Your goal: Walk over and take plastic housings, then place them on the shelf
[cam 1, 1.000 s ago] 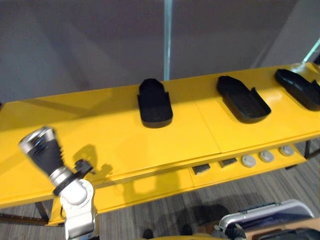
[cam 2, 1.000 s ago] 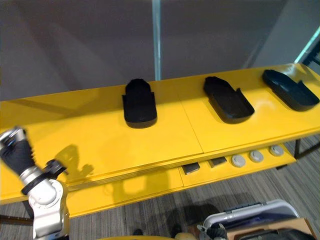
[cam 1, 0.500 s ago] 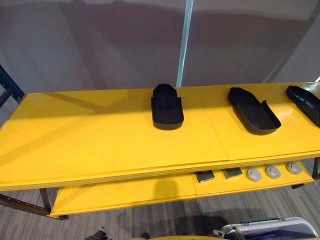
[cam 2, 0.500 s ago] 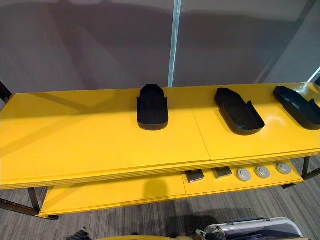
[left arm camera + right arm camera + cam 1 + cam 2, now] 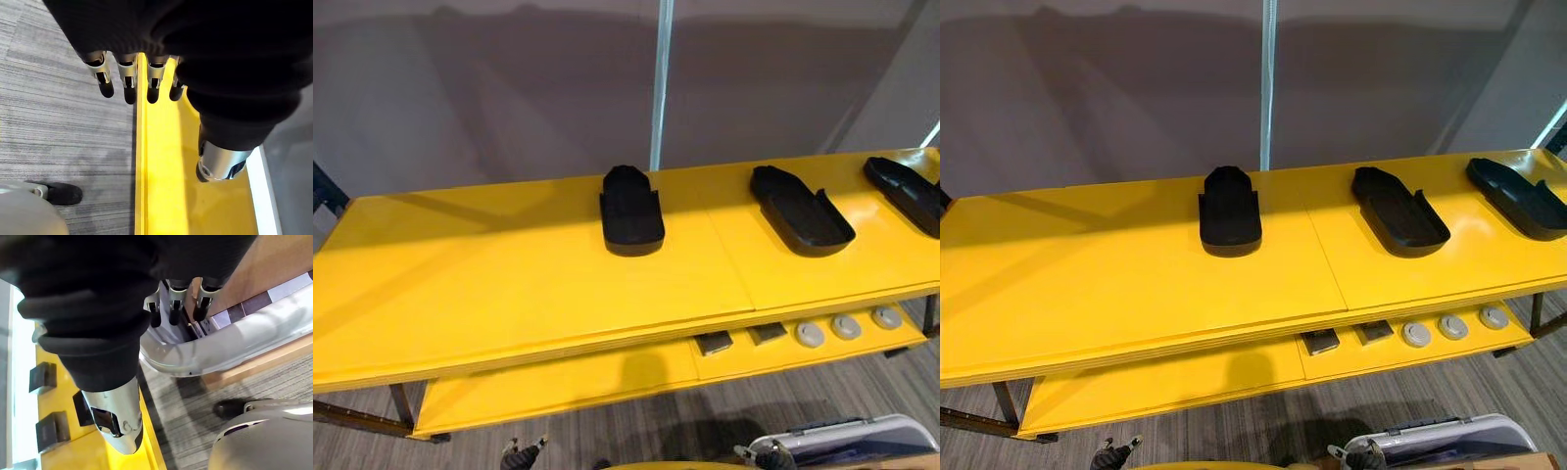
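We see three black, shoe-shaped plastic housings [image 5: 631, 211] lying on the long yellow shelf top [image 5: 509, 284], long axes front to back. Our left hand [image 5: 128, 83] and right hand [image 5: 175, 308] hang below its front edge, fingers straight, side by side, empty. The housings lie up and ahead, two nearer the right hand.

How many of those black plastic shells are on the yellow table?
3. The leftmost housing lies midway along the yellow table, the second housing to its right, the third housing near the right end. More may lie past the view's edge.
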Motion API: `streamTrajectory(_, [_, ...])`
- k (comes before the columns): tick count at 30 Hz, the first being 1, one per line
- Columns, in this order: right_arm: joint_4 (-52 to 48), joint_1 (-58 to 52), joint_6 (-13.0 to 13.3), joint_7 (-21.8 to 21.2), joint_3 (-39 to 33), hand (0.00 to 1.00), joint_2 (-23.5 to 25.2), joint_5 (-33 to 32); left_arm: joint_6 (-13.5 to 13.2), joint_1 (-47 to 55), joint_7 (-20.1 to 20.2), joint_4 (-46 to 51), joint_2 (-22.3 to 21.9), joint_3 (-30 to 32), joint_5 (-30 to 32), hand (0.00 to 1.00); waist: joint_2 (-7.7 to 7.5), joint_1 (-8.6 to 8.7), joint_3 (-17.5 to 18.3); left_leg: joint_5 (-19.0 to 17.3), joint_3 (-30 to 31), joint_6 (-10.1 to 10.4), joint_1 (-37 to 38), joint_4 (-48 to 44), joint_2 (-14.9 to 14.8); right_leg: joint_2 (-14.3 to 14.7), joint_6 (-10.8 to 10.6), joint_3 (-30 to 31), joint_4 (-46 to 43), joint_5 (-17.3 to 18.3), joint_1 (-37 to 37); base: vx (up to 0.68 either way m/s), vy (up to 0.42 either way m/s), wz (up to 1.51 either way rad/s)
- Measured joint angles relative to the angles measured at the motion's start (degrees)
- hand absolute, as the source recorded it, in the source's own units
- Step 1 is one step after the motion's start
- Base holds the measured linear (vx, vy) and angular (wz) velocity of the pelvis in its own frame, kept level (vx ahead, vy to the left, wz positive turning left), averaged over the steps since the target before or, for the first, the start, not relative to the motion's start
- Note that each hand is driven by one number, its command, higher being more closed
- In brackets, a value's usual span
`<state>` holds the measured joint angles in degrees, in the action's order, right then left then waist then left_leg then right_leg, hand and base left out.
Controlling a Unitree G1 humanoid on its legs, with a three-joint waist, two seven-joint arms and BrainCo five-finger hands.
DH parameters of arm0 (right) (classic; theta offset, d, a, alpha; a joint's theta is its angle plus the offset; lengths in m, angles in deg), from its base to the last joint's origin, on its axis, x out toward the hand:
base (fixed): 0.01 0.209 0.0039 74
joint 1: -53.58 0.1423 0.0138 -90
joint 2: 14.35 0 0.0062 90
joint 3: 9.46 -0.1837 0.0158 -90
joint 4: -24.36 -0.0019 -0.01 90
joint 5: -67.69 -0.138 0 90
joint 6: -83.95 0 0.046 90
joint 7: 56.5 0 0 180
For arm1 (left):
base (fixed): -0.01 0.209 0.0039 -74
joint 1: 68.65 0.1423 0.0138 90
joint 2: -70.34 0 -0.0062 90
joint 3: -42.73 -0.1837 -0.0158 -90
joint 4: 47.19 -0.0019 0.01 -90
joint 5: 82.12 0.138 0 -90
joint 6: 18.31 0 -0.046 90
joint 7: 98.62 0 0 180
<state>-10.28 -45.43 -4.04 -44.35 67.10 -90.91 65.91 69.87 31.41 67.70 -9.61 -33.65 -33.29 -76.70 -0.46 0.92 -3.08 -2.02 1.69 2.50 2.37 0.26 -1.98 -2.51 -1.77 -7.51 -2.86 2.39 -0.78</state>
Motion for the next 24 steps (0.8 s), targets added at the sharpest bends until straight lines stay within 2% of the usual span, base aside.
streamTrajectory(7, [-0.66, 2.71, 0.39, 0.06, -0.30, 0.00, 0.62, -0.02, -0.02, -1.85, -0.05, 0.64, -1.39, -0.94, -0.11, 0.00, 0.49, 0.01, -1.28, -6.90, -2.09, 0.50, -5.81, -11.77, -1.27, 1.40, -0.41, 4.10, -4.01, 1.61, 4.35, -0.06, -0.012, -0.29])
streamTrajectory(10, [-2.32, 3.11, 0.06, 0.04, -1.67, 0.00, 1.84, -0.03, -0.02, -2.31, -0.03, 1.27, -1.98, -1.11, -0.11, 0.00, 0.08, -0.16, -1.81, -9.01, -4.39, 0.01, -6.78, -15.06, -1.67, 1.79, -1.00, 6.97, -5.01, 1.71, 5.69, -0.02, 0.061, -0.51])
streamTrajectory(12, [-3.16, 3.86, 0.02, 0.02, -1.94, 0.00, 2.20, 0.03, -0.02, -2.45, -0.07, 1.33, -1.82, -0.98, -0.11, 0.00, 0.32, -0.20, -2.08, -10.98, -7.43, -0.68, -7.96, -18.02, -2.32, 2.48, -1.77, 10.25, -5.63, 1.21, 7.16, -0.01, 0.120, -0.89])
streamTrajectory(15, [-5.31, 6.48, -0.15, 0.03, -1.86, 0.00, 2.58, 0.06, -0.05, -4.08, -0.23, 1.34, -1.70, -0.50, -0.12, 0.00, 0.79, -0.34, -3.50, -13.77, -14.58, -2.25, -9.59, -22.49, -4.09, 3.86, -3.07, 17.10, -3.98, -2.91, 9.42, -0.05, 0.180, -1.41])
streamTrajectory(16, [-6.06, 7.95, -0.07, 0.07, -1.33, 0.00, 2.58, 0.11, -0.10, -4.99, -0.30, 1.37, -1.83, -0.58, -0.14, 0.00, 0.92, -0.64, -3.74, -14.27, -18.90, -3.04, -10.46, -23.40, -5.29, 4.56, -3.01, 17.54, -1.22, -7.20, 10.79, -0.11, 0.157, -1.66])
streamTrajectory(17, [-7.23, 9.59, 0.03, 0.04, -1.07, 0.00, 2.63, 0.11, -0.17, -5.77, -0.34, 1.34, -1.76, -0.50, -0.15, 0.00, 1.57, -1.68, -4.47, -14.48, -23.29, -4.11, -10.96, -23.23, -6.68, 4.35, -0.78, 12.80, -0.49, -8.86, 11.72, -0.15, 0.160, -1.70])
streamTrajectory(18, [-7.32, 10.26, 0.09, 0.04, -1.07, 0.00, 2.58, 0.11, -0.17, -6.47, -0.35, 1.36, -1.66, -0.42, -0.15, 0.00, 0.98, -1.87, -4.51, -14.43, -25.00, -4.24, -10.79, -23.03, -6.75, 3.61, -0.20, 7.88, -3.48, -7.18, 12.78, -0.14, 0.155, -1.52])
streamTrajectory(19, [-7.23, 11.17, 0.17, -0.01, -0.97, 0.00, 2.42, 0.12, -0.20, -7.14, -0.35, 1.58, -1.63, -0.46, -0.15, 0.00, 1.11, -2.07, -4.66, -14.22, -28.25, -4.61, -10.03, -22.47, -7.10, 2.07, 1.39, -0.71, -9.74, -2.03, 13.62, -0.10, 0.115, -1.23])
streamTrajectory(20, [-7.14, 11.52, 0.32, -0.02, 0.26, 0.00, 2.07, 0.14, -0.24, -7.38, -0.31, 1.64, -1.63, -0.51, -0.15, 0.00, 1.36, -2.01, -4.96, -14.16, -30.59, -4.71, -8.84, -22.31, -7.58, 0.94, 1.76, -5.77, -15.10, 2.20, 12.74, -0.07, 0.086, -1.09])
streamTrajectory(22, [-5.98, 11.56, 0.88, -0.09, 1.56, 0.00, 2.07, 0.30, -0.23, -7.37, -0.20, 1.50, -1.17, -0.60, -0.16, 0.00, 1.40, -1.89, -5.35, -14.16, -33.58, -4.72, -7.02, -22.33, -8.33, -0.30, 2.14, -10.09, -20.24, 6.92, 9.78, -0.07, -0.005, -0.82])
streamTrajectory(23, [-4.80, 11.67, 1.41, -0.09, 2.36, 0.00, 1.88, 0.44, -0.17, -7.38, -0.15, 1.31, -0.78, -0.83, -0.15, 0.00, 0.81, -1.88, -5.12, -14.16, -35.10, -4.70, -6.30, -22.43, -8.76, -1.54, 1.95, -12.49, -22.41, 9.27, 7.82, -0.07, -0.070, -0.69])
streamTrajectory(24, [-4.31, 11.72, 1.39, -0.09, 2.54, 0.00, 1.82, 0.54, -0.14, -7.35, -0.13, 1.31, -0.56, -0.90, -0.16, 0.00, 0.54, -1.95, -5.08, -14.18, -35.52, -4.62, -6.17, -22.64, -8.86, -2.12, 1.71, -13.14, -22.34, 10.02, 6.89, -0.03, -0.129, -0.67])
